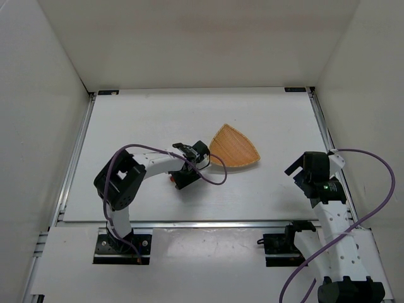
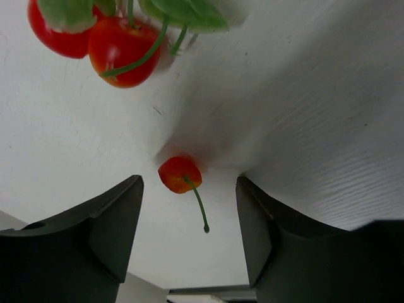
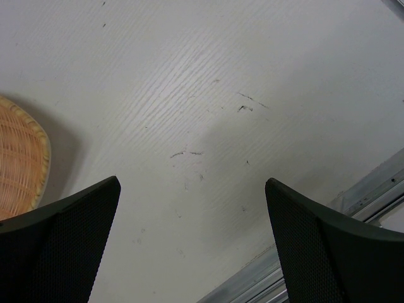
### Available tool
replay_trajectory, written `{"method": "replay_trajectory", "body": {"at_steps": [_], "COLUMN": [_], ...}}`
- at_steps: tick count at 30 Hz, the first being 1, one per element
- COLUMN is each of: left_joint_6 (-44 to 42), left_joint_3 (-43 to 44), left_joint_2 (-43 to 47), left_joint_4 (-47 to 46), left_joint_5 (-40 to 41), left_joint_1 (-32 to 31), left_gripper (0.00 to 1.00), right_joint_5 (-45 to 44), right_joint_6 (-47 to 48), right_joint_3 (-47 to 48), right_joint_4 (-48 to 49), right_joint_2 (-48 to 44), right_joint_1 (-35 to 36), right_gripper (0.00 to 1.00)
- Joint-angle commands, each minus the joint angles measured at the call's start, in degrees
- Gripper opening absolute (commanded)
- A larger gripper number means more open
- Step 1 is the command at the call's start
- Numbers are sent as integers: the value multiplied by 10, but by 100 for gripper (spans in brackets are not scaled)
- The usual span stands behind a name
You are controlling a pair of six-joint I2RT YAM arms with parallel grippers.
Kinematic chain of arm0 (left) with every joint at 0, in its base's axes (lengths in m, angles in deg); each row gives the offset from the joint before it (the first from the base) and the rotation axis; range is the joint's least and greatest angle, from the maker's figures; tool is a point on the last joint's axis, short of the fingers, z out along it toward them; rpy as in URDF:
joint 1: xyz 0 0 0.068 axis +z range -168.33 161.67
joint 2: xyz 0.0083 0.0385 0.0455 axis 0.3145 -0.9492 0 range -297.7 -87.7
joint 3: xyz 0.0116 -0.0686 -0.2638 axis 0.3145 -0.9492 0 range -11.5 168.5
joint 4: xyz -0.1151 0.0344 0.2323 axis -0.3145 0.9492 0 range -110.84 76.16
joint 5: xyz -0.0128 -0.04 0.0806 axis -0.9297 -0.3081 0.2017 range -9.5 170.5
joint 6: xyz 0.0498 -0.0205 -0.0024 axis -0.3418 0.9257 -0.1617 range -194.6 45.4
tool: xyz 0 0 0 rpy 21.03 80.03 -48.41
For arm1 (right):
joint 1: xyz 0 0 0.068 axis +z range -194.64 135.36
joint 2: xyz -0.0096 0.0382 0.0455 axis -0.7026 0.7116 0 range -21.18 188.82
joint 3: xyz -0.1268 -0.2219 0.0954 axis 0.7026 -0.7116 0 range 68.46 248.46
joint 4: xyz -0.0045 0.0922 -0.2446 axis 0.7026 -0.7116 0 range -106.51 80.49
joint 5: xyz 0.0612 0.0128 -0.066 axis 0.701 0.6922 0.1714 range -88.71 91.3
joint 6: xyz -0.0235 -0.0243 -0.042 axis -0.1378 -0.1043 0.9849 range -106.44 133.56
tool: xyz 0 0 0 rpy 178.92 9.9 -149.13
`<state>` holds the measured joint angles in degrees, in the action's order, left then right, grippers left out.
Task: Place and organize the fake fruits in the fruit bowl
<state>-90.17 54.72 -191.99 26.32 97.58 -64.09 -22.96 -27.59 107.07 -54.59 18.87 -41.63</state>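
While astride the tiny orange-red fruit (image 2: 180, 175), left fingers (image 2: 113, 227) apart, clear of it; right fingers (image 3: 63, 246) wide.

White table (image 1: 189, 113), faint dark scuffs; metal rail (image 1: 73, 158) along left edge; plain white walls (image 1: 38, 76) around.

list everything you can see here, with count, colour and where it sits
fruit bowl: one, tan-orange woven, mid-table, just right of the left claw
berry cluster: one, red berries with green leaves, on the table just beyond the left claw
single fruit: one, orange-red with a green stem, on the table between the left claw's fingers, touching neither
table: one, white, inside white walls
cables: two, purple, one along each arm
left claw: one, black, open, straddling the single fruit
right claw: one, black, open, over bare table right of the bowl
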Motion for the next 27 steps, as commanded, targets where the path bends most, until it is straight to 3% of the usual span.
{"method": "replay_trajectory", "body": {"at_steps": [1, 7, 11, 15, 21, 27], "left_joint_6": [7, 7, 7, 7, 7, 7], "left_joint_3": [26, 26, 26, 31, 31, 43], "left_joint_2": [-4, -9, -14, -21, -26, -19], "left_joint_4": [0, 0, 0, 0, 0, 0], "left_joint_5": [-13, -20, -25, -25, -30, -36], "left_joint_1": [1, 12, 24, 30, 30, 30], "left_gripper": [70, 64, 52, 52, 37, 30], "right_joint_5": [-8, -13, -13, -13, -19, -19], "right_joint_6": [2, 2, 2, 2, 7, 7], "right_joint_3": [1, 1, 1, 7, 12, 12], "right_joint_4": [-4, -10, -10, -15, -20, -20], "right_joint_2": [-5, -16, -16, -16, -16, -16], "right_joint_1": [-1, -1, -1, -1, -1, -1], "right_gripper": [100, 100, 100, 100, 100, 100]}}
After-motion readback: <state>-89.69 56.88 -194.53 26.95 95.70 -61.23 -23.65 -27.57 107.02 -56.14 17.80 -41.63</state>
